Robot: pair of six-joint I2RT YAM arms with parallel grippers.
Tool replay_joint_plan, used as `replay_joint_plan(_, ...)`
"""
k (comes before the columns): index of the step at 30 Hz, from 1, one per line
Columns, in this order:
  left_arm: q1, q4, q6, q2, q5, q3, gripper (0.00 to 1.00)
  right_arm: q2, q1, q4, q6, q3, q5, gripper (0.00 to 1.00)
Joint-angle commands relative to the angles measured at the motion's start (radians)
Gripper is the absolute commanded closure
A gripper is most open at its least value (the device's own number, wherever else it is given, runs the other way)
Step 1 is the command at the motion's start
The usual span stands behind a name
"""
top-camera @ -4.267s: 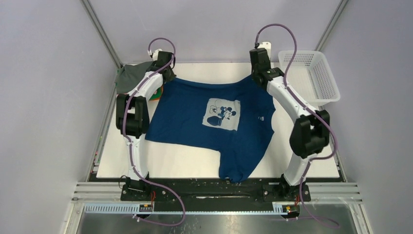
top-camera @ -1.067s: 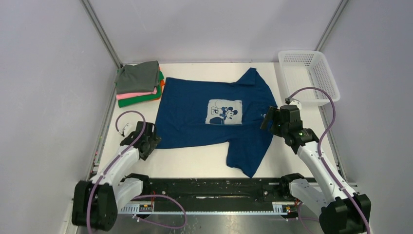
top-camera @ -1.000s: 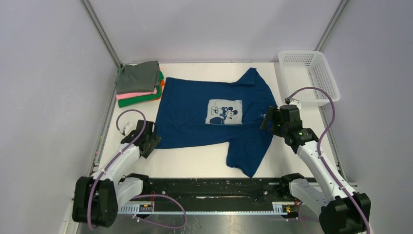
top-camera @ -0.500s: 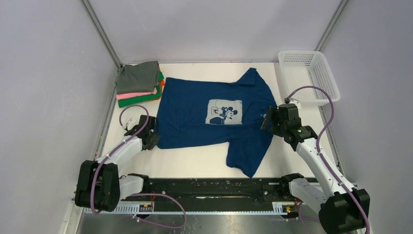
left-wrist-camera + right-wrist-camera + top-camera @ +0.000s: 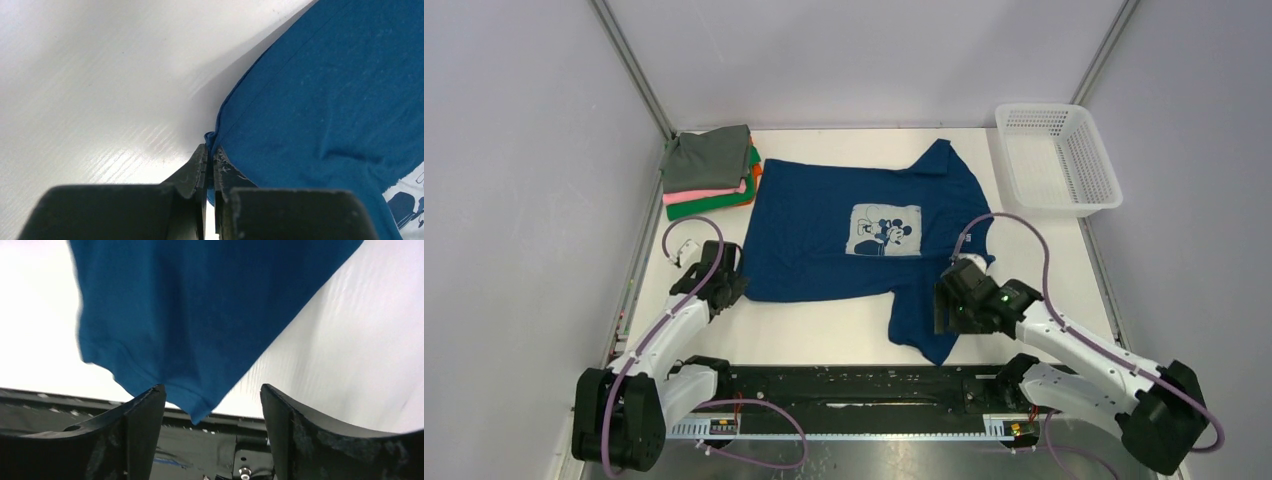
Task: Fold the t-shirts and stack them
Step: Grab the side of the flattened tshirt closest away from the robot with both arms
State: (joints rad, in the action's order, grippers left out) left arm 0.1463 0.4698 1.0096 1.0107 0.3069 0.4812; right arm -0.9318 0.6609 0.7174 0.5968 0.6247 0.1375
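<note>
The dark blue t-shirt [image 5: 864, 240] lies spread print-up across the middle of the bench [image 5: 824, 325], hem to the left, neck to the right, one sleeve pointing far and the near sleeve [image 5: 922, 335] reaching towards the near edge. The folded stack [image 5: 709, 172] of grey, pink, green and orange tees sits at the far left corner, just beside the shirt's far hem corner, and the white basket [image 5: 1064, 160] stands well apart at the far right. The left claw [image 5: 210, 155] is closed tight on the near-left hem corner [image 5: 212, 137], a small pinch of blue cloth caught between its tips. The right claw [image 5: 211, 392] is spread wide and holds nothing; its jaws stand to either side of the near sleeve's tip, with the cuff hanging between them. The step in hand looks like taking the near edge at both ends so it can be folded over. To do it well, the right claw should probably close only once the cuff sits well between its jaws, gripping cloth and not scraping the bench. Then both arms would best lift together and evenly, keeping the near edge taut so the fold lands straight across the print without dragging the rest of the shirt.
</note>
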Motion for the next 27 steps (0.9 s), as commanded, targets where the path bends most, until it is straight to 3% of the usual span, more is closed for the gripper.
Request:
replay_joint_plan(1,-0.003,-0.025,-0.032,-0.033,0.021,-0.021,1.00,-0.055,0.136,0.023,0.143,-0.056,-0.018,0.25)
replay_joint_plan(4,-0.004,-0.023,-0.049,-0.048,0.026,-0.025,1.00,-0.132,0.227,-0.015,0.131,-0.029,-0.025,0.35)
replay_joint_plan(8,-0.003,-0.023,-0.048,-0.059,0.029,-0.036,1.00,-0.241,0.298,-0.037,0.097,0.003,-0.040,0.38)
replay_joint_plan(15,-0.004,-0.034,-0.055,-0.056,0.009,-0.043,1.00,-0.372,0.316,-0.146,0.063,0.005,-0.091,0.44)
replay_joint_plan(17,-0.003,-0.028,-0.054,-0.058,0.011,-0.041,1.00,-0.396,0.316,-0.166,0.077,0.000,-0.095,0.52)
replay_joint_plan(20,-0.003,-0.001,-0.055,-0.074,0.022,-0.037,1.00,-0.409,0.316,-0.147,0.111,-0.020,-0.095,0.71)
replay_joint_plan(25,-0.003,0.108,-0.057,-0.146,0.030,-0.026,1.00,-0.276,0.317,-0.023,0.188,-0.115,-0.130,1.00)
replay_joint_plan(27,-0.003,0.164,-0.043,-0.196,0.044,-0.030,1.00,-0.176,0.322,0.041,0.202,-0.152,-0.178,1.00)
